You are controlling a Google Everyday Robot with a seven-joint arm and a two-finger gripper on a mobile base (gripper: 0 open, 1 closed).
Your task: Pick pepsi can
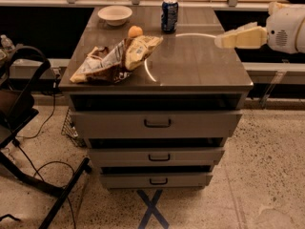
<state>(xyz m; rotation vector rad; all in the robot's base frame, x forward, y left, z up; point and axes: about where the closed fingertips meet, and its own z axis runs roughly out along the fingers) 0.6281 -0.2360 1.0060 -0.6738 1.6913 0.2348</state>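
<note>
Gripper (220,40) above cabinet's (200,70) right edge, whether spread or closed unclear, with pepsi can (169,15) well left of it, farther back.

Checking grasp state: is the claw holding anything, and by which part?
Nothing held. The claw hovers by the table, right side, apart from the pepsi can at the back.

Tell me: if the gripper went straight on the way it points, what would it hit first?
Probably not the dark-blue cylindrical pepsi can. The gripper, over the right edge of the grey metal tabletop, points left; that line seems to reach the crumpled yellow snack bag first, depth unclear.
</note>
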